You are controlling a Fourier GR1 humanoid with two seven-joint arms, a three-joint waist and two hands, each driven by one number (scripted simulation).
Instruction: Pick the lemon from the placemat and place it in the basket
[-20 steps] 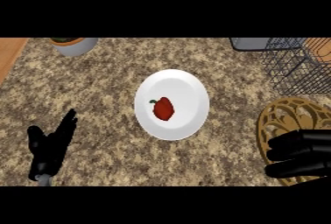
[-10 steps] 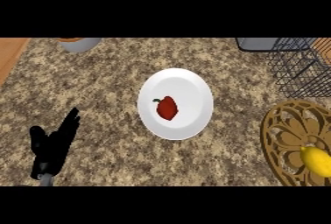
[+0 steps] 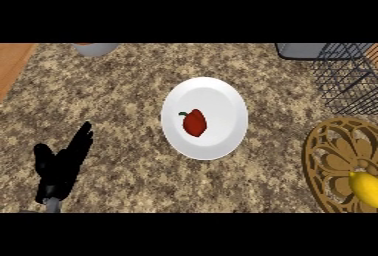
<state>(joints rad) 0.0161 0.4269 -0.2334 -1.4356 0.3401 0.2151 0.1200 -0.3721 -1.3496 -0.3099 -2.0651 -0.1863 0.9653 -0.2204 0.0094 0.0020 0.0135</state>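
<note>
The lemon (image 3: 365,186) lies on the round, cut-out brown placemat (image 3: 332,165) at the view's lower right, partly cut off by the edge. It looks small, light and stiff, with a smooth rounded skin that could roll or slip if pinched off-centre. My judgement is that the best hold is across its fat middle, thumb on one side and fingers on the other, coming down from above so the placemat's openwork does not catch a fingertip. It is not fragile, so closing fully round it should be safe.

The dark wire basket (image 3: 347,80) stands at the upper right, beyond the placemat and apart from it, so the carry would be short and away from the robot.

The left hand (image 3: 63,167) rests at the lower left of the speckled stone surface (image 3: 111,110), fingers straight and spread, holding nothing, well apart from the lemon. The right hand does not show.

A white plate (image 3: 221,95) sits mid-surface with a red pepper (image 3: 195,123) on it, and a grey vessel (image 3: 94,48) shows at the top edge.

No brand, label or writing can be read anywhere.
</note>
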